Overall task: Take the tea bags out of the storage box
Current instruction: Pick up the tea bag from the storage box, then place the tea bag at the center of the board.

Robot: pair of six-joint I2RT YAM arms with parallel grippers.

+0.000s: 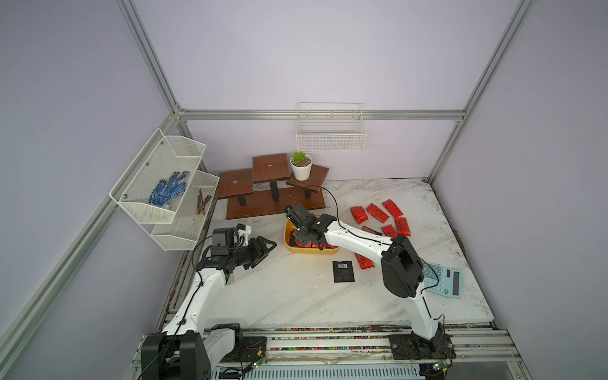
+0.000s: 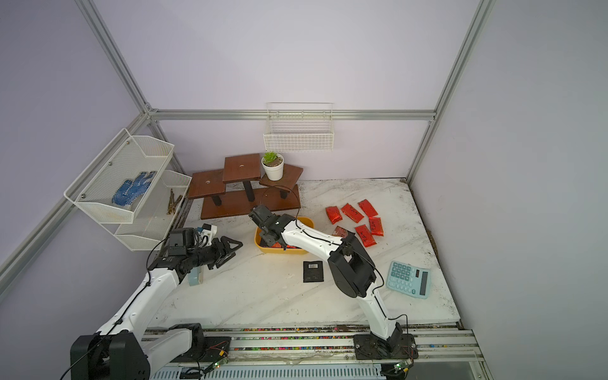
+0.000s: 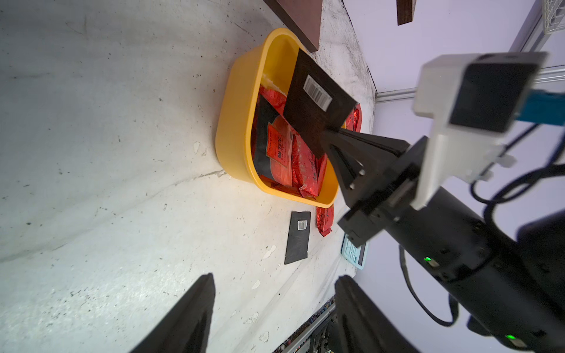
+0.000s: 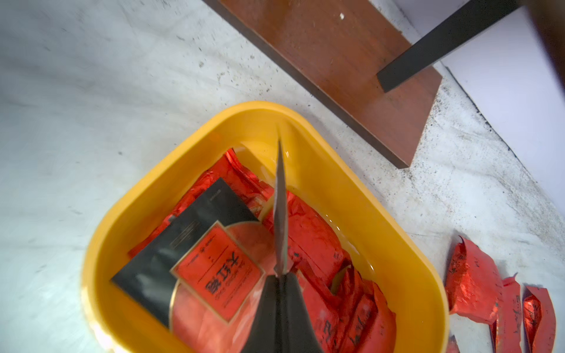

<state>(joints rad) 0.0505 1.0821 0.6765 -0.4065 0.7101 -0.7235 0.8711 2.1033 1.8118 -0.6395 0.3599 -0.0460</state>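
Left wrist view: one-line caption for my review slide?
Right fingers pinch a black barcode sachet above the yellow storage box, red foil pouches left inside.

Red tea bags in yellow storage box, 1 black sachet above

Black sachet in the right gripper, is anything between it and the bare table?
Yes, the yellow box and the pouches in it. The right gripper is shut on the black sachet over the yellow box, and bare table lies just in front of the box, near a second sachet lying flat.

Top views overhead; wrist views share storage box, right perhaps nearest.
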